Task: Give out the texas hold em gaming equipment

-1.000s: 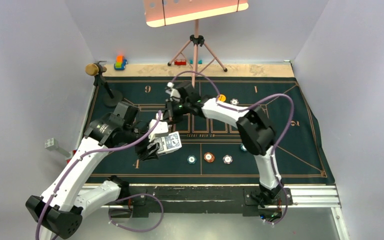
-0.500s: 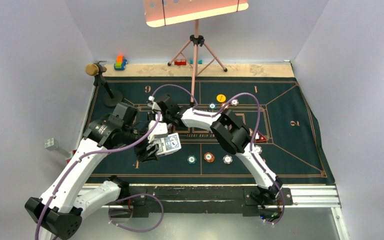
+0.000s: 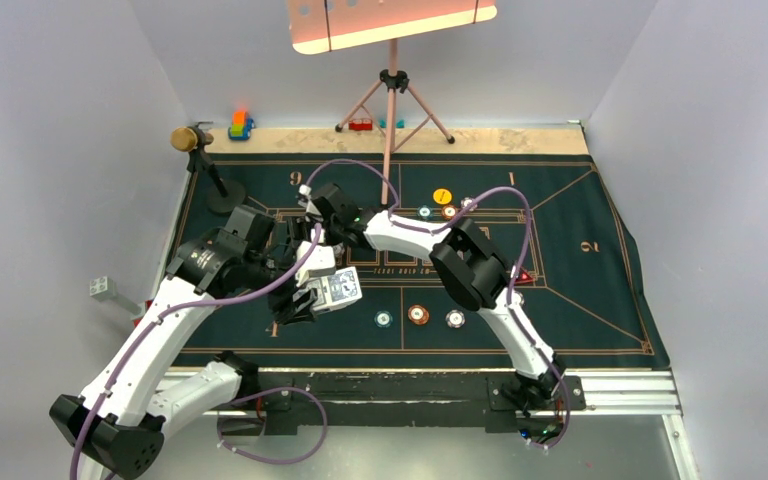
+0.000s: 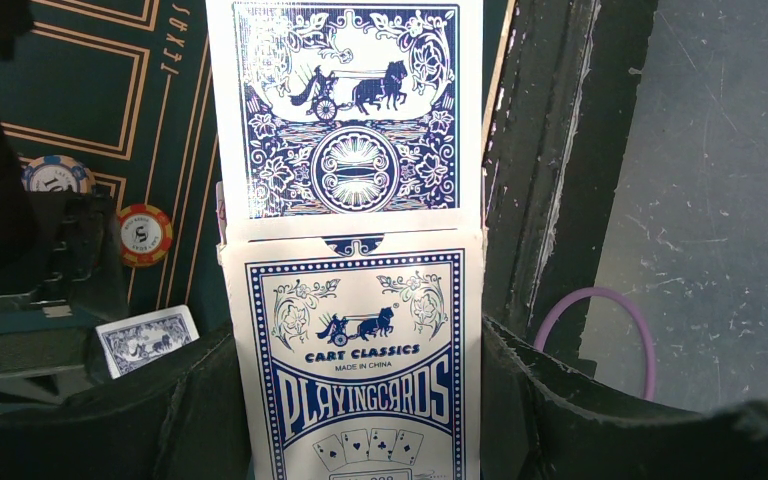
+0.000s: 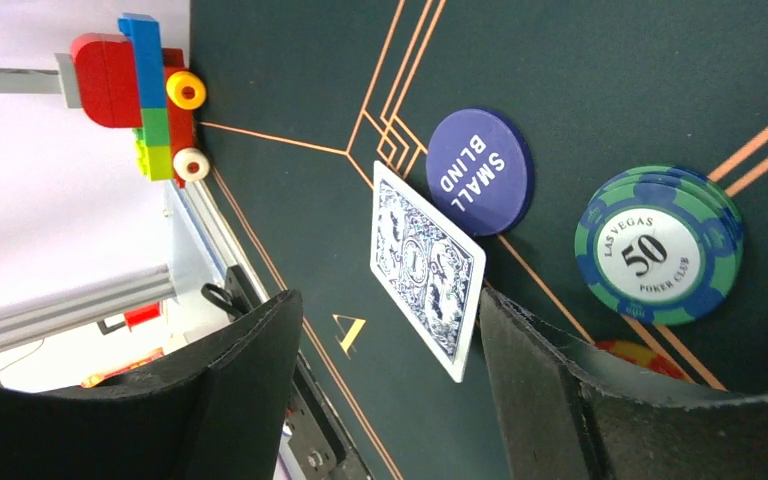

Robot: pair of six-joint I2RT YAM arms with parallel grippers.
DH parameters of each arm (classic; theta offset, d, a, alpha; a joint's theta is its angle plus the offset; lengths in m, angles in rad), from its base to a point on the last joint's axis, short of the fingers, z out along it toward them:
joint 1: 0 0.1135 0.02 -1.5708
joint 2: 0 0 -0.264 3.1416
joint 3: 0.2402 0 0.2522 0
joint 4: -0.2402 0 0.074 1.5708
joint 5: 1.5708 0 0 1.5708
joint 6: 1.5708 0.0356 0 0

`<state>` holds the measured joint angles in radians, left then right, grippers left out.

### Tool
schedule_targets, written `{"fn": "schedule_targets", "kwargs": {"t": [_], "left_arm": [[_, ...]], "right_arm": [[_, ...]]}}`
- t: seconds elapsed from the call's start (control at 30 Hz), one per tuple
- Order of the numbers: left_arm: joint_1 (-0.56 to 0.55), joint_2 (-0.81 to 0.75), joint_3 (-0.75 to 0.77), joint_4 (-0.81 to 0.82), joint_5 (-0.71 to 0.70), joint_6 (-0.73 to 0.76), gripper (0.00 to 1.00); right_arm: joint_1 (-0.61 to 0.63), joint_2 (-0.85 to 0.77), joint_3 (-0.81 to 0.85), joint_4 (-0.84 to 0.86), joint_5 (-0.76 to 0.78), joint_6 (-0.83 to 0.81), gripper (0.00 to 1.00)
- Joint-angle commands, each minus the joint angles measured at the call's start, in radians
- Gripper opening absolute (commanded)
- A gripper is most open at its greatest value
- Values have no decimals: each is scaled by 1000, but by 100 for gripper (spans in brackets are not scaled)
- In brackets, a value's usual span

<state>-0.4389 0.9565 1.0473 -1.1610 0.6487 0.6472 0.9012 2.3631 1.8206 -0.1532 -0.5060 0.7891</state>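
green felt (image 3: 600,290) — left claw (image 4: 355,345) pinches card box (image 4: 355,410); right claw (image 5: 385,305) spread; card (image 5: 425,262) hidden overhead.

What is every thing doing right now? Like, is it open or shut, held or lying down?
left gripper: shut on the card box.
card box: top open.
cards in the box: sticking partly out, blue backs showing.
right gripper: open, holding nothing.
loose card: lying face down on the felt.
SMALL BLIND button: lying flat, words up.
50 chips: stacked, slightly uneven.
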Motion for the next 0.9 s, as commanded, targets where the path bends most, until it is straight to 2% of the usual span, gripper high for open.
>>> {"fn": "schedule_targets", "kwargs": {"t": [0.0,0.2,0.3,0.6,0.77,0.87], "left_arm": [[2,-1,27,14,34,10,0],[2,1,30,12,26,11,0],[3,2,27,13,24,12,0],[2,44,-1,96,-26,-10,0],[3,80,12,125,-27,-19,0],[4,95,22,133,-29,-24,0]], "right_arm": [[-21,-110,53,-55,42,-50,71],[-71,-179,76,-103,34,-74,80],[-112,-250,48,-122,38,-87,81],[-230,-664,-313,-28,-38,-91,91],[-231,-788,-477,-48,-83,-125,93],[-225,-856,-592,21,-118,-88,94]]}}
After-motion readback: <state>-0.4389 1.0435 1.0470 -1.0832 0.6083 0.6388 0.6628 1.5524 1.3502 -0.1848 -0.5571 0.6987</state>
